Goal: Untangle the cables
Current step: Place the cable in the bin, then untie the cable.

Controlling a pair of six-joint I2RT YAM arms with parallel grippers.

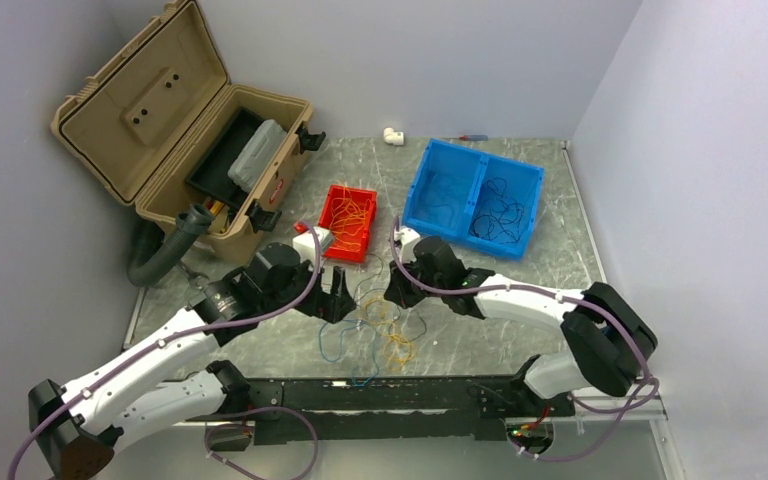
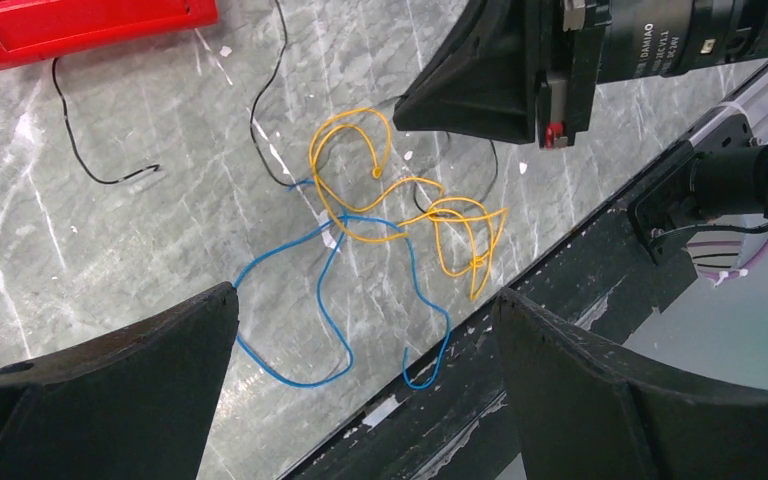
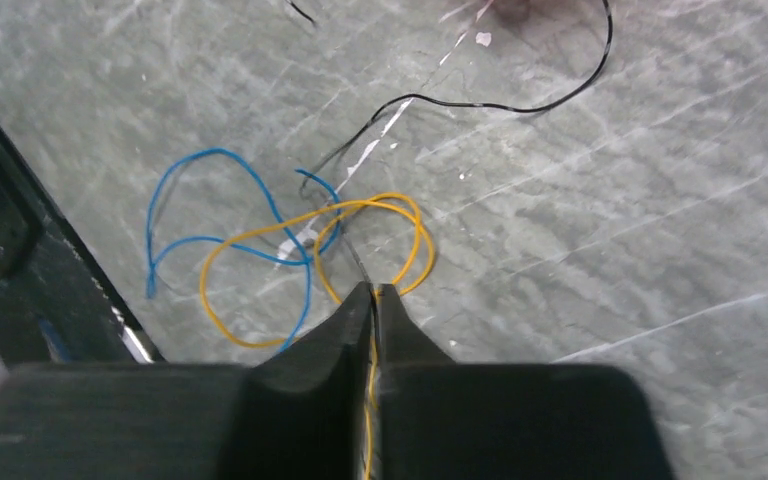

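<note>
right end effector point(image 3: 374, 292): clamped on black cable point(image 3: 423, 238), likely to pull it clear | left end effector point(image 2: 365, 298): wide apart, above blue cable point(image 2: 415, 270)

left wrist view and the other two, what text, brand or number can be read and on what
"DAMIAO": on the right arm's black wrist motor, left wrist view; the smaller print beside it is too blurred to read.
Red label on the tan toolbox, top view: too small to read.
Right wrist view: no text.

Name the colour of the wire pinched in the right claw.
Black wire, clearest in the right wrist view.
</note>
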